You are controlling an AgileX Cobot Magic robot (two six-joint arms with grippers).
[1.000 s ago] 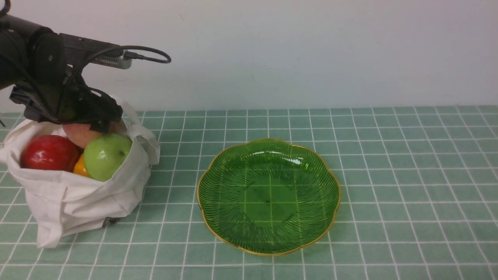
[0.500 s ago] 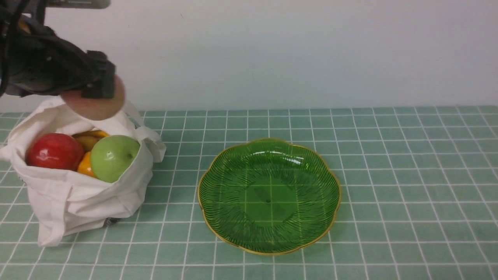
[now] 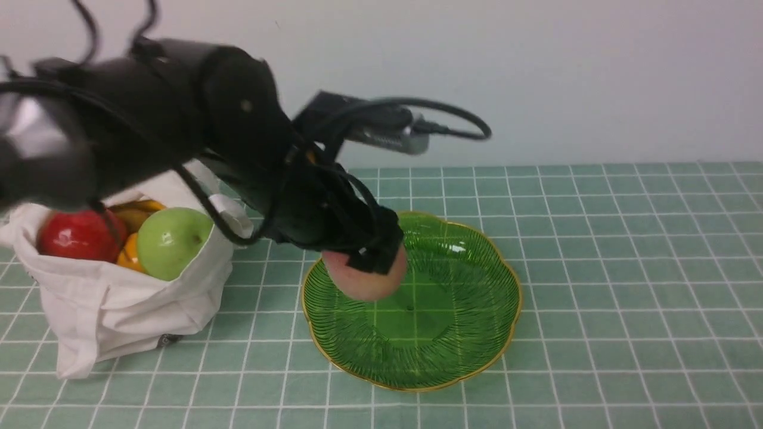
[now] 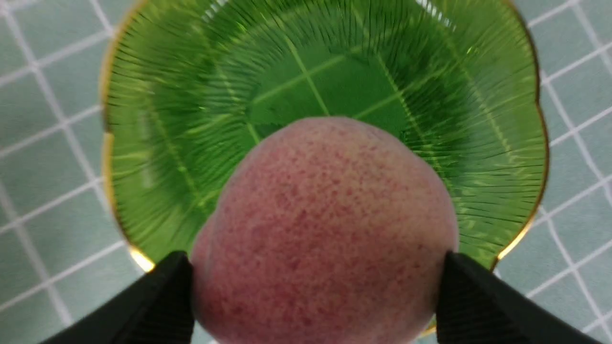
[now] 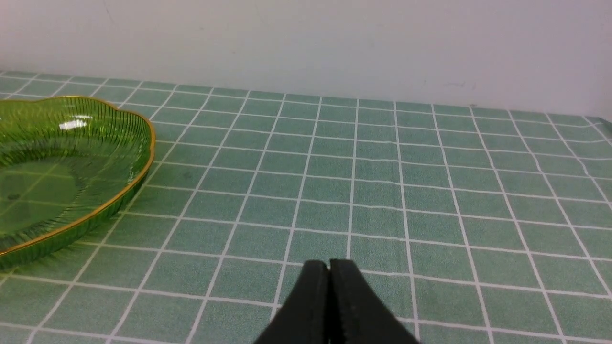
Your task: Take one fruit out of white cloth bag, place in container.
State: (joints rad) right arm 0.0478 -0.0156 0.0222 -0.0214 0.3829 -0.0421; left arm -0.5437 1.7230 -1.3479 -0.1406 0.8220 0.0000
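Observation:
My left gripper (image 3: 371, 262) is shut on the pink speckled peach (image 3: 357, 280), holding it over the left part of the green dish (image 3: 477, 333). In the left wrist view the peach (image 4: 320, 229) sits pinched between both black fingers (image 4: 162, 296), with the ribbed dish (image 4: 191, 95) directly beneath. The white cloth bag (image 3: 119, 310) stands at the left, apart from the gripper. My right gripper (image 5: 329, 267) is shut and empty, low over the tablecloth to the right of the dish (image 5: 95, 143); it is outside the front view.
The bag holds a red apple (image 3: 77, 235), a green apple (image 3: 173, 241) and an orange fruit (image 3: 128, 259). A green checked cloth (image 3: 626, 268) covers the table; a pale wall runs along the back edge.
My left arm has lifted the peach out of the bag and swung it right, from above the bag to over the dish. The bag has sagged slightly.

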